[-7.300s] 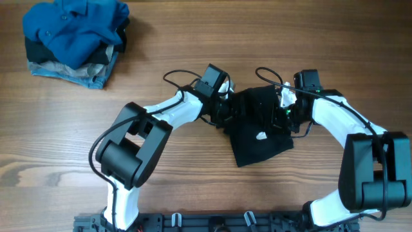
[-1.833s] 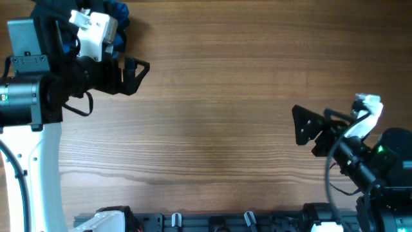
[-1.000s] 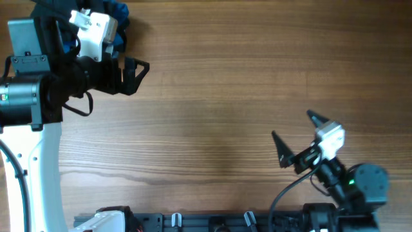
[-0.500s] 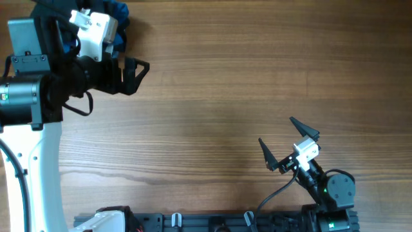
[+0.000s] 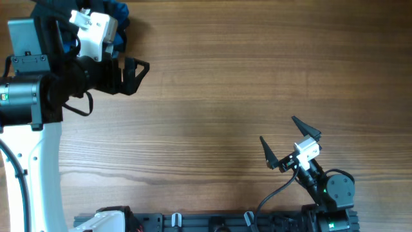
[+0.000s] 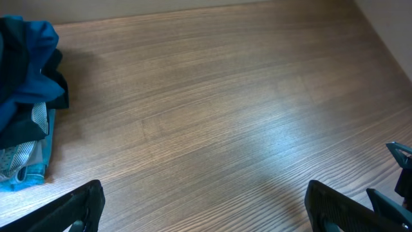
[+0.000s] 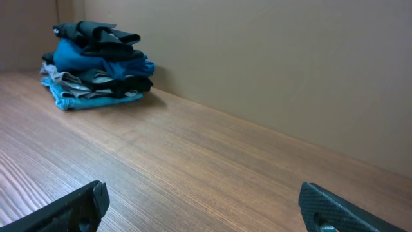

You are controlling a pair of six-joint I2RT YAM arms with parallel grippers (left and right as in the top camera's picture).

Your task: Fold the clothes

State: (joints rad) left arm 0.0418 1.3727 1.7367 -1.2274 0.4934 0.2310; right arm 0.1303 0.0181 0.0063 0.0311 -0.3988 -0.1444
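Note:
The clothes show as a black garment lying on top of a pile at the table's far left corner, seen in the right wrist view. Under it lie a bright blue shirt and light denim. From overhead my left arm hides most of the pile; only a bit of blue fabric shows. My left gripper hangs open just right of the pile, nothing between its fingers. Near the front right, my right gripper stands open and empty, far from the pile.
The pile's edge, blue over black over pale blue, fills the left side of the left wrist view. A beige wall rises behind the wooden table. A black rail runs along the front edge.
The black shirt has left the table's middle, where both grippers were on it. Both arms have drawn back; the right one rose above the table. Nothing moved in the last half second.

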